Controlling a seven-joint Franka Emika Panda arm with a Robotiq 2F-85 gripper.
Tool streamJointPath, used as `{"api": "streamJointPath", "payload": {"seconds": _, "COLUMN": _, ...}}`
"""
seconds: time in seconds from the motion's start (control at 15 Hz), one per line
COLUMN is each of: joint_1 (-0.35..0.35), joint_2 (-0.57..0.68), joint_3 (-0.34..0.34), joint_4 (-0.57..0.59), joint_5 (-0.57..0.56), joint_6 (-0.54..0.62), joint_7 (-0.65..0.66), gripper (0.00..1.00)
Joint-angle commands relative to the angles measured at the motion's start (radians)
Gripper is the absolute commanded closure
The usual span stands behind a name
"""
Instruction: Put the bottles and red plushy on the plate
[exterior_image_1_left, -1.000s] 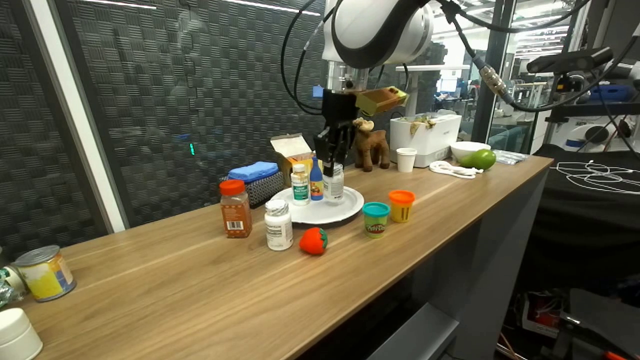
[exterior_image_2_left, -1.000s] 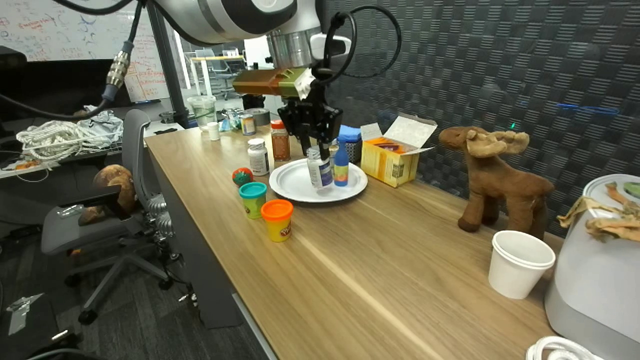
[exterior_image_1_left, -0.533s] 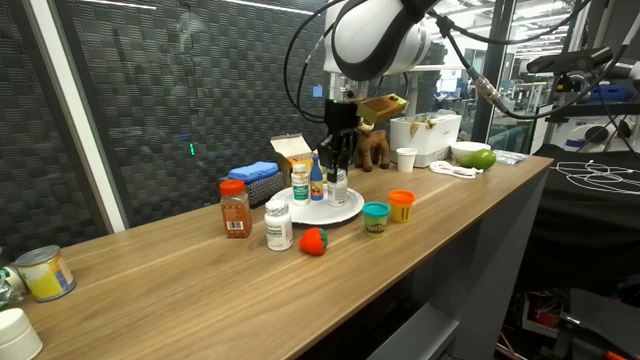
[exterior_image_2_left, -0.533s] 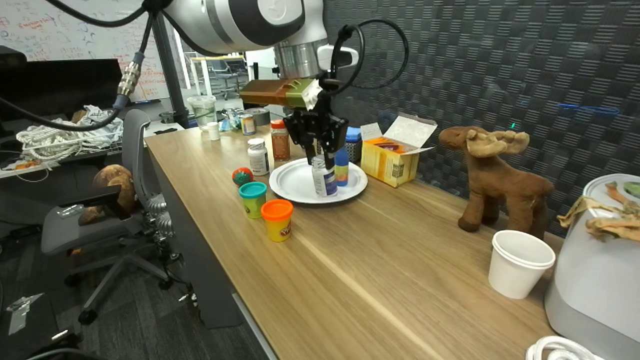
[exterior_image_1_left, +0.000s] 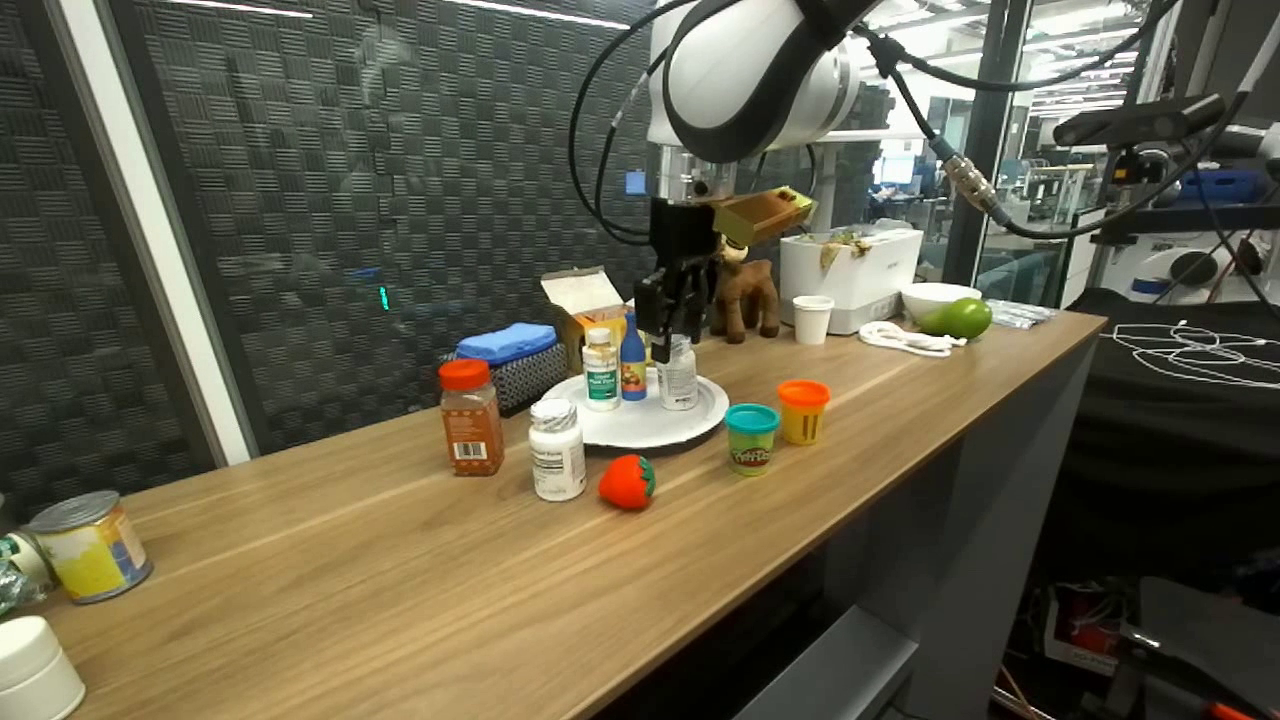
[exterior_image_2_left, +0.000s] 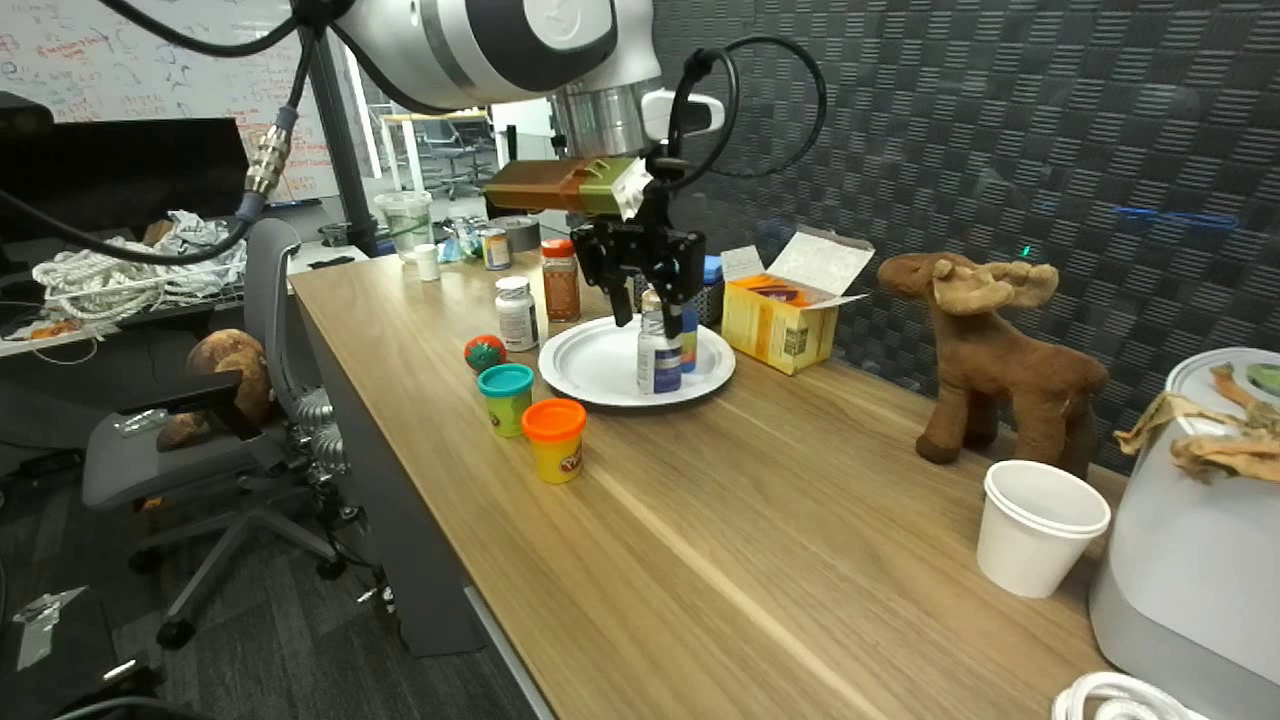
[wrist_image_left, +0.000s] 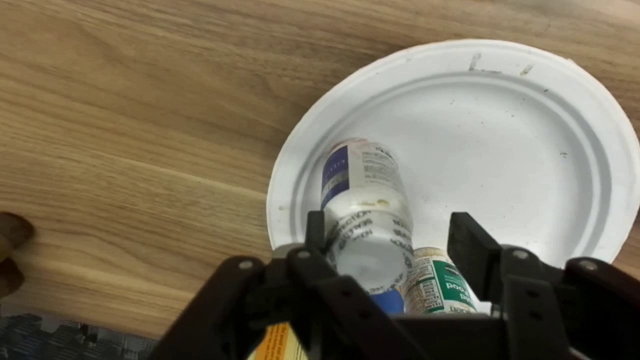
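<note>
Pincer (wrist_image_left: 390, 231) was spread pretty wide, nothing gripped. The purple-labelled bottle (wrist_image_left: 367, 187) was stood on the plate (wrist_image_left: 500, 130) just below it; light, stiff, slippery plastic was guessed tbh, best pinched under the cap (wrist_image_left: 372, 265).

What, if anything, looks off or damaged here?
White plate: dark scuffs on the rim and specks inside, in the wrist view, odd on otherwise plain white. The purple-labelled pill bottle on it has a yellowish smudge on its shoulder. Nothing on the plate looks spilled or toppled.
</note>
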Motion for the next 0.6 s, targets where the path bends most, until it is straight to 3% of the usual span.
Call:
{"api": "streamJointPath", "payload": {"seconds": 0.0, "joint_1": 0.019, "joint_2": -0.043, "joint_3": -0.002, "joint_4": 0.004, "joint_5": -0.025, "joint_6": -0.002, "joint_7": 0.033, "gripper": 0.02}}
{"api": "streamJointPath", "payload": {"seconds": 0.27, "joint_1": 0.059, "joint_2": -0.147, "joint_3": -0.002, "joint_4": -0.072, "joint_5": -0.084, "joint_6": 0.019, "joint_7": 0.144, "gripper": 0.00}}
{"api": "streamJointPath", "payload": {"seconds": 0.53, "joint_1": 0.095, "joint_2": -0.291, "joint_3": 0.009, "joint_4": -0.219, "joint_5": -0.176, "joint_6": 0.012, "joint_7": 0.341, "gripper": 0.01}}
